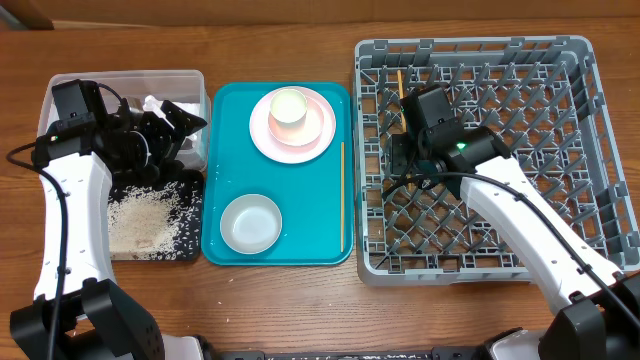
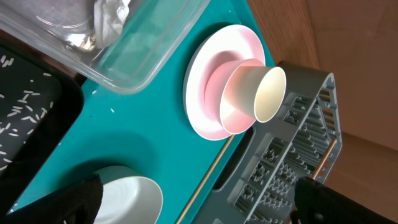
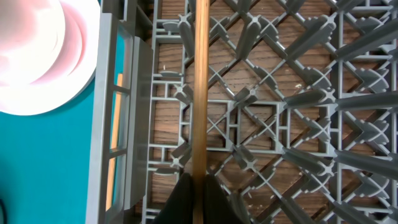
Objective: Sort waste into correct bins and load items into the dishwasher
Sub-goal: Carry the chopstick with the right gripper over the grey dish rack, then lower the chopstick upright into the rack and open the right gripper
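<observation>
One chopstick [image 3: 200, 93]: my right gripper [image 3: 198, 190] is pinching it partway along, jaws closed tight on the wood. The stick is running straight out from both sides of my fingertips.
Dish rack [image 1: 475, 268]: it is lying directly beneath my right gripper, which is hovering just inside the rack's left wall. It is grey plastic with lattice walls, diagonal ribs and upright pegs, and the wooden table is showing through the floor.
Other chopstick [image 1: 342, 195]: thin and pale, it is lying along the right edge of the teal tray [image 1: 225, 110], just beside the rack wall.
Left gripper [image 1: 185, 140]: I am holding it spread wide with nothing in it, above where the clear tub [image 1: 190, 78] is meeting the black tray [image 1: 190, 235].
Clear tub: transparent and round-cornered, it is holding a crumpled white napkin [image 2: 109, 18].
Black tray: shallow, with loose rice grains [image 1: 140, 220] lying across it.
Plate [image 1: 315, 140]: round, glossy pink, it is sitting on the teal tray and carrying the cream cup [image 1: 288, 108].
Bowl [image 1: 250, 222]: white and round, it is sitting on the same tray.
</observation>
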`<act>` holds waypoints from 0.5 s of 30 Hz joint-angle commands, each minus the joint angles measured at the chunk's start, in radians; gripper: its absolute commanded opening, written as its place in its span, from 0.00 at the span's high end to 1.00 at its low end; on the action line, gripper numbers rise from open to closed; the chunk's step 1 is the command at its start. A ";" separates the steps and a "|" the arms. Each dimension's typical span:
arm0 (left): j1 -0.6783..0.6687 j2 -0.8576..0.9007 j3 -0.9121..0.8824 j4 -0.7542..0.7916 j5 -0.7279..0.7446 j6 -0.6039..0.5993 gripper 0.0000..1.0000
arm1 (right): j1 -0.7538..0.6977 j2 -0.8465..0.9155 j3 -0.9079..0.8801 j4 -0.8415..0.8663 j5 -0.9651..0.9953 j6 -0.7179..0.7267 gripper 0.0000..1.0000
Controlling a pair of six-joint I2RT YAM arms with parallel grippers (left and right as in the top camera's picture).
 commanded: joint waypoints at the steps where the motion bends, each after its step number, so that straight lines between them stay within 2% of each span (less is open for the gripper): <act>1: 0.002 -0.010 0.017 0.001 -0.006 0.016 0.00 | -0.002 -0.016 -0.005 0.004 0.018 0.002 0.96; 15: 0.002 -0.010 0.017 0.001 -0.006 0.016 0.00 | -0.002 -0.016 -0.005 -0.018 0.069 0.032 0.96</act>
